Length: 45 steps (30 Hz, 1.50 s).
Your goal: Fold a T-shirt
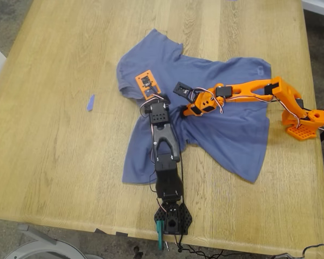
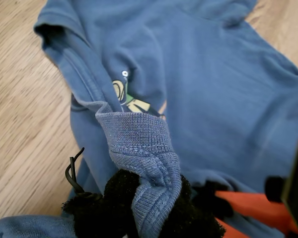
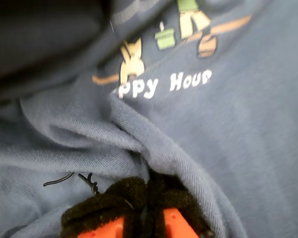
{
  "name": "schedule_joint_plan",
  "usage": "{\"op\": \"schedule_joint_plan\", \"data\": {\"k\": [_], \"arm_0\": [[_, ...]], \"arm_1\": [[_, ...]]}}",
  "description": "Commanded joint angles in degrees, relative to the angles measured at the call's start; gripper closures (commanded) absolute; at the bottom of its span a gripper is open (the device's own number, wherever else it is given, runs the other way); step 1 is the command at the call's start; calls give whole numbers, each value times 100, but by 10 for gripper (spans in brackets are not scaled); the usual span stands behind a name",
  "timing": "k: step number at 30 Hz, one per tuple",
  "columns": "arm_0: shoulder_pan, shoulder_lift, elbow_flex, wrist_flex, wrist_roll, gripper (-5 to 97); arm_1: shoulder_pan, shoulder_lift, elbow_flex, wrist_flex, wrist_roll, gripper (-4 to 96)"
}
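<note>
- Currently the T-shirt (image 1: 227, 135) lies rumpled and spread across the centre of the exterior frame, one sleeve pointing to the upper middle and the hem trailing toward the lower right
- Chest print (image 3: 164, 54) shows in the second wrist view: small cartoon figures over white text reading "ppy Hour"
- My first gripper (image 2: 149, 208), on the black arm coming up from the bottom edge of the exterior frame, has its black fuzzy pads pinched on the ribbed collar (image 2: 139, 144), which is bunched up between them
- My second gripper (image 3: 148, 198), on the orange arm reaching in from the exterior frame's right, is closed on a raised ridge of cloth just under the print
- Both grippers sit near each other mid-shirt
- Wooden table (image 1: 54, 162) underneath; small blue tape scrap (image 1: 90, 102) left of the shirt, apart from it
</note>
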Motion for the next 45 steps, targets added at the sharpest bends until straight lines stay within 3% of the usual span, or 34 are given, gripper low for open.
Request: {"op": "schedule_joint_plan", "data": {"k": [1,29,34,39,45], "arm_0": [[202,1151,-369,26,97,915],[1960,1538,-35,-229,114,916],[2540,1362,-35,-343,105,916],[2962,1195,-35,-448,97,917],[3437,888,-26,-712,79,916]], "arm_1": [[149,70,-624,123,-44,912],[1204,-299,-2241,1143,-141,912],[1389,-984,-3524,1688,-141,912],[1556,-2373,-6021,2936,-141,912],[1758,-2312,-6021,3032,-149,912]]}}
